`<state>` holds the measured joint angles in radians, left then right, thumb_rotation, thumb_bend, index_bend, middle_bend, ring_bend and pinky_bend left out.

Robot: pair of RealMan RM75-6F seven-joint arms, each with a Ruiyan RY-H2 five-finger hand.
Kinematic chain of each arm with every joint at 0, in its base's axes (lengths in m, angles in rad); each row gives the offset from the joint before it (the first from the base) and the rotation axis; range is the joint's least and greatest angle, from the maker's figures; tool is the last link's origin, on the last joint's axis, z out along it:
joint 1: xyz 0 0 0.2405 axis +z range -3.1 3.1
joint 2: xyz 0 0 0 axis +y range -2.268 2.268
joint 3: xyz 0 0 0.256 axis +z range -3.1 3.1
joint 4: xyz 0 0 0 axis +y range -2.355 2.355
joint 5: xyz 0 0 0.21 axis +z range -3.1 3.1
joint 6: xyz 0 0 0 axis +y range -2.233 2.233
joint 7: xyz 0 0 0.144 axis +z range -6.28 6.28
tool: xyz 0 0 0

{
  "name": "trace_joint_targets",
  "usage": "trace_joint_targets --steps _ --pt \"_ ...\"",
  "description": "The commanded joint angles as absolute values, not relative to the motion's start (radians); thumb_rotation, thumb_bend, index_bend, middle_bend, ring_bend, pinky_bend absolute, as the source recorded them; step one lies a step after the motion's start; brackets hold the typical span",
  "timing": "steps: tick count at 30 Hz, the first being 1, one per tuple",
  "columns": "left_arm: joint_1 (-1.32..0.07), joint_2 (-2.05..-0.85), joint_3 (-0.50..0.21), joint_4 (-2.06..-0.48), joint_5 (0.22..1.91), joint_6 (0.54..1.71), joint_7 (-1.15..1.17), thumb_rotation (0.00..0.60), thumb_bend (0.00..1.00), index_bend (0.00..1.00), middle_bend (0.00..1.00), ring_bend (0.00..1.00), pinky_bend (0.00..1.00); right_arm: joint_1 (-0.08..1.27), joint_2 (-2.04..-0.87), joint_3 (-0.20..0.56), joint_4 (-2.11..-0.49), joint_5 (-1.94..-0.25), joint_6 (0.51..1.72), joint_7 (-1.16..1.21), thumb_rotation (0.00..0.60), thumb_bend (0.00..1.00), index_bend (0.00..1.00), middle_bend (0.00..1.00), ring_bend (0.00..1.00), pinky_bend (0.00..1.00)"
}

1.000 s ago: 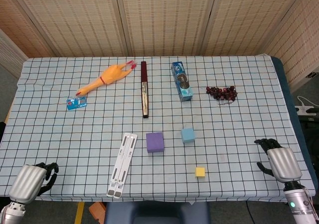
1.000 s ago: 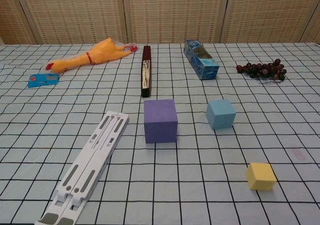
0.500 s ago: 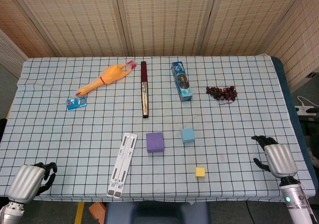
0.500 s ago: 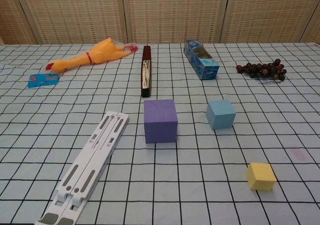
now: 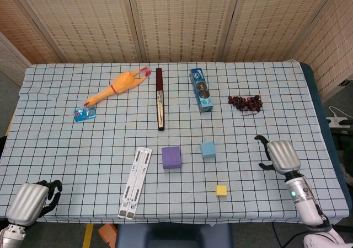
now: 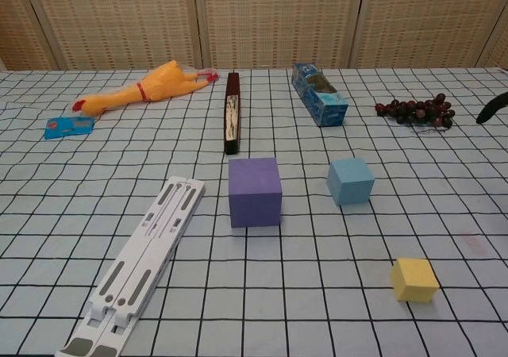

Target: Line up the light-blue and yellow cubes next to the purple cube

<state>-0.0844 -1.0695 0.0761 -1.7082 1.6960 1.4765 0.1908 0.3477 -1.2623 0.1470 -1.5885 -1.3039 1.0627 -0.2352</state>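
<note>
Checked cloth, bamboo screens behind. Right hand (image 5: 278,155) hovers over the table empty, fingers apart and curved down; left hand (image 5: 30,201) sits at the near corner, fingers curled in on nothing. Blue cube (image 5: 208,149) lies just to my right hand's left, purple cube (image 5: 171,157) further left, yellow cube (image 5: 221,190) nearer me and to the left. Risk: a sideways reach could shove the blue cube into the purple, skewing the line; the small yellow could slip out of a loose grip.

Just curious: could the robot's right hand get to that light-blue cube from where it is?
Probably yes. The right hand is open, and only bare tablecloth lies between it and the light-blue cube.
</note>
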Motion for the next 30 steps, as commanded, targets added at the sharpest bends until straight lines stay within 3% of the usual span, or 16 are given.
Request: trace_joint_targets --steps 1,7,21,30 --pt "-0.084 -1.069 0.076 -1.707 1.696 1.477 0.187 0.6 0.47 0.52 0.67 0.63 0.83 0.42 -1.262 0.169 -1.612 -1.214 0.918 -0.18 0.6 0.0 0.24 0.75 0.84 1.0" --pt "-0.085 -1.065 0.075 -1.708 1.685 1.469 0.182 0.6 0.47 0.52 0.68 0.63 0.83 0.511 -1.277 0.208 -1.601 -1.122 0.767 -0.081 0.6 0.0 0.25 0.78 0.87 1.0" --pt "-0.083 -1.06 0.074 -1.713 1.688 1.475 0.172 0.6 0.47 0.52 0.68 0.63 0.83 0.606 -1.372 0.226 -1.474 -1.078 0.665 0.024 0.6 0.0 0.3 0.79 0.88 1.0" --pt "-0.08 -1.055 0.075 -1.712 1.69 1.482 0.158 0.6 0.47 0.52 0.68 0.63 0.83 0.656 -1.425 0.231 -1.368 -1.095 0.584 0.139 0.6 0.0 0.18 0.81 0.9 1.0"
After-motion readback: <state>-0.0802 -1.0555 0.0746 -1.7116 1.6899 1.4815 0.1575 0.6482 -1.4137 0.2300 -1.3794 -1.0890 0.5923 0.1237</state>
